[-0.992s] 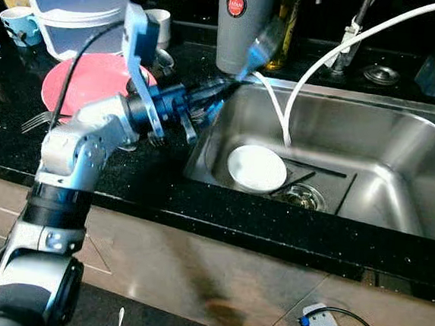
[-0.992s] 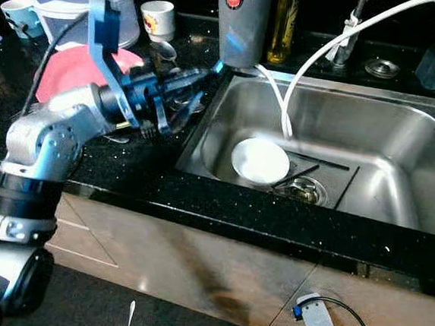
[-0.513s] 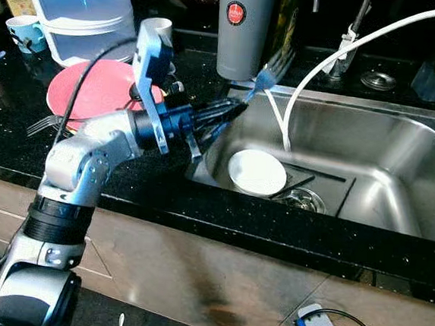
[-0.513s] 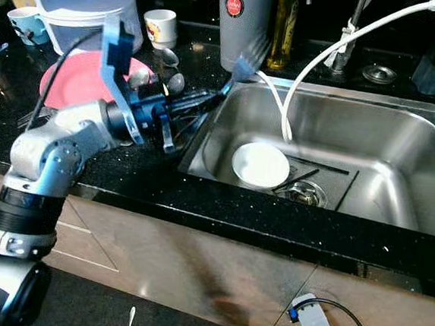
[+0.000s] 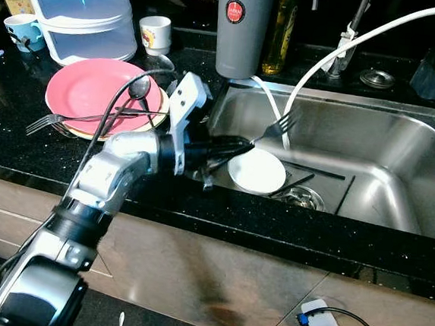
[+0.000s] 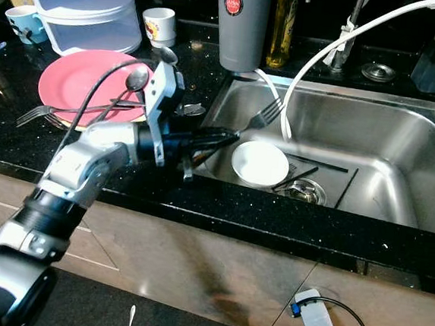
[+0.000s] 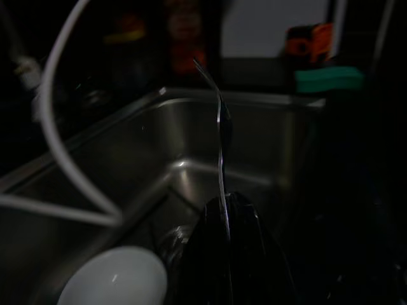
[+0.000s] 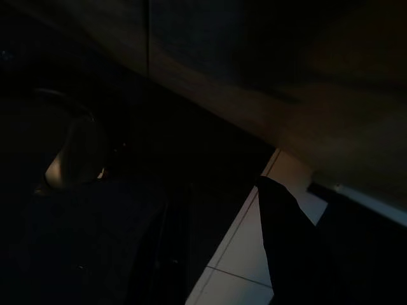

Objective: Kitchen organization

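Left eye view: fork being held over the sink

Left eye view is showing the left gripper (image 5: 238, 142) reaching from the black desk (image 5: 21, 142) across the near left corner of the steel sink (image 5: 401, 160). Its jaws are clenched on the handle of a fork (image 5: 275, 128), which is pointing up and away with its prongs near the white hose (image 5: 318, 61) that is hanging into the basin. In the left wrist view the fork (image 7: 220, 146) is standing edge-on, rising out of the dark fingertips with the sink wall behind it.

A white bowl (image 5: 256, 170) is sitting on the sink floor just below and beyond the gripper, beside the drain (image 5: 303, 196). A dark utensil is lying across the sink floor past the bowl.

On the desk to the left, a pink plate (image 5: 93, 99) is resting on another plate, carrying a spoon (image 5: 138, 89) and a second fork (image 5: 49, 123) whose prongs are sticking out over the rim. Behind it a clear plastic drawer box (image 5: 82, 14), a blue mug (image 5: 23, 30) and a small white cup (image 5: 155, 32) are standing. A grey tumbler (image 5: 243, 24) and a bottle of oil (image 5: 281, 31) are standing at the sink's back edge.

Right wrist view is very dark; the right gripper's jaws cannot be made out.
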`<state>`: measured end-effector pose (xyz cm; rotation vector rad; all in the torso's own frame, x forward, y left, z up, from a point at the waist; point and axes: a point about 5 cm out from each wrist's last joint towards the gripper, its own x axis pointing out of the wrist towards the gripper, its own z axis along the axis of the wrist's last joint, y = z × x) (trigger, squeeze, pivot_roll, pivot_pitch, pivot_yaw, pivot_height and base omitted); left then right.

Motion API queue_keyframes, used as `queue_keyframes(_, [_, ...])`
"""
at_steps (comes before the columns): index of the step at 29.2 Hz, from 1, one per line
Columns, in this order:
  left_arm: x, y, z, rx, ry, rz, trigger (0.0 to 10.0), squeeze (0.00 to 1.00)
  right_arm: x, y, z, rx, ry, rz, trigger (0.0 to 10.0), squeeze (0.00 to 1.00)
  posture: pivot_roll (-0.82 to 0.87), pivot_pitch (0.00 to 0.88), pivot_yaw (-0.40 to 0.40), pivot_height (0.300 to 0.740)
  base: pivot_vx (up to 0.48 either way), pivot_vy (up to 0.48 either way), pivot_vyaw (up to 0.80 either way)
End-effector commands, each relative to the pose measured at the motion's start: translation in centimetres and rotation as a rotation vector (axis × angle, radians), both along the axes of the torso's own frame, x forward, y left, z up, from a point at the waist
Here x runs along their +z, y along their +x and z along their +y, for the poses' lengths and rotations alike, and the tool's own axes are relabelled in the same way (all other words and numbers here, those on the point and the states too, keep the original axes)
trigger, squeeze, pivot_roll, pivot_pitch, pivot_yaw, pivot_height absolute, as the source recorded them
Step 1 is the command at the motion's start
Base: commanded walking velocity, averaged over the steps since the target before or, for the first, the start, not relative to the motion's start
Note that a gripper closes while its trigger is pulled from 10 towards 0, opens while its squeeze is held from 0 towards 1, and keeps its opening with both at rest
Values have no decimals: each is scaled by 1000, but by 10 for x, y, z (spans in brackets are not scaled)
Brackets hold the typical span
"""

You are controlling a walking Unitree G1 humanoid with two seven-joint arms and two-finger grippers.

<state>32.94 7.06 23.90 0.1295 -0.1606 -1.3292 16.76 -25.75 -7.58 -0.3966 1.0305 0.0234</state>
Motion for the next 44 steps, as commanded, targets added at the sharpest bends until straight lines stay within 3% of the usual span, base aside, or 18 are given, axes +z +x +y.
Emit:
queue_keyframes(1, [3,0,-7,-41,13,-26,10000,0,0,1,1,-23,6,-21,10000,0,-92,37,59,740,0,0,0])
queue_keyframes(9, [13,12,-16,-73,-4,-72,10000,0,0,-1,2,-37,12,-28,10000,0,-96,43,65,740,0,0,0])
queue_keyframes(11, [16,22,-16,-27,-7,-84,10000,0,-1,-1,2,-42,14,-33,10000,0,-97,46,70,740,0,0,0])
queue_keyframes(15, [20,29,-14,12,-21,-84,10000,0,-1,-2,2,-43,14,-30,10000,0,-99,48,72,740,0,0,-394])
queue_keyframes(23, [22,30,-14,-9,-38,-82,10000,0,-2,-4,3,-49,17,-25,10000,0,-101,49,74,740,0,0,-788])
queue_keyframes(30, [12,33,-12,-12,5,-85,10000,0,-3,-5,3,-53,17,-31,10000,0,-101,47,76,740,0,0,-449])
queue_keyframes(32, [4,42,-8,89,87,-80,10000,0,-3,-5,3,-48,14,-31,10000,0,-97,49,74,740,0,0,0])
queue_keyframes(35, [-2,46,-7,127,147,-86,10000,0,-2,-5,3,-47,13,-31,10000,0,-96,53,75,740,0,0,0])
queue_keyframes(36, [-16,51,-4,192,295,-115,10000,0,-2,-5,2,-44,11,-31,10000,0,-97,60,78,740,0,0,0])
queue_keyframes(37, [-21,52,-3,203,361,-132,10000,0,-2,-5,2,-43,9,-30,10000,0,-100,66,79,740,0,0,0])
queue_keyframes(38, [-21,52,-3,203,361,-132,10000,0,-2,-5,2,-43,9,-30,10000,0,-100,66,79,740,0,0,0])
queue_keyframes(39, [-27,54,-2,216,451,-165,10000,0,-2,-5,2,-42,7,-30,10000,0,-100,72,81,740,0,0,0])
queue_keyframes(44, [-32,57,0,237,573,-225,10000,0,-2,-6,1,-43,5,-32,10000,0,-100,84,85,740,0,0,0])
